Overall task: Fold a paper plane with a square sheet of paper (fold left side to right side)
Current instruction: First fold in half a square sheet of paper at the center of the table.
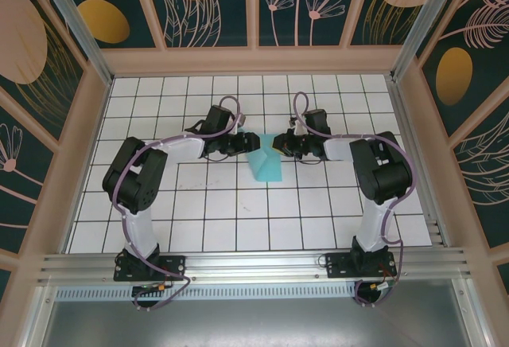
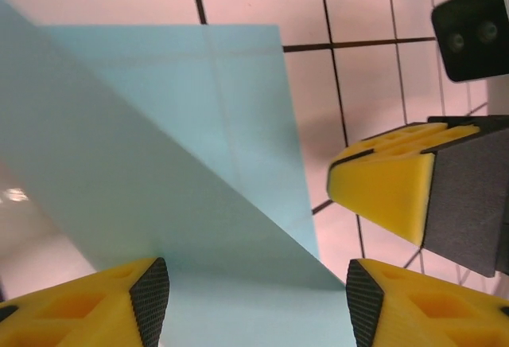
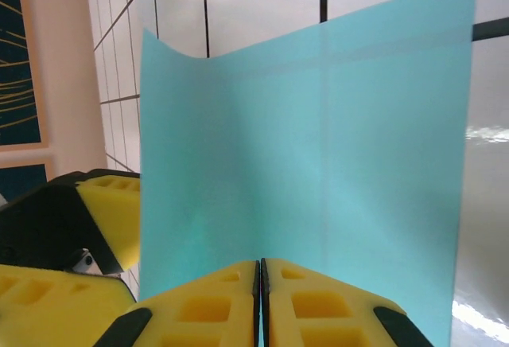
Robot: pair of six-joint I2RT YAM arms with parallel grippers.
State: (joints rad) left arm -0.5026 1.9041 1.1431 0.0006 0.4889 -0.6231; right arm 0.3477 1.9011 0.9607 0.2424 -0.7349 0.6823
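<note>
Hovering over the square sheet of paper [image 3: 318, 140] with the right gripper [image 3: 261, 271], bringing both yellow pads [image 3: 207, 307] close together and leaving a small gap at the tips. Seeing the light turquoise paper before that wrist camera, bowed along a soft vertical bend. Straddling the same sheet with the left gripper [image 2: 254, 299], spreading its pads wide apart and gripping nothing; not showing clearly whether touching the paper or just clear of it. Resting the sheet around the middle of the gridded table [image 1: 238, 212], a little toward the table's far edge. Hovering just left and just right of the table's middle, facing inward, with the turquoise paper in between.
</note>
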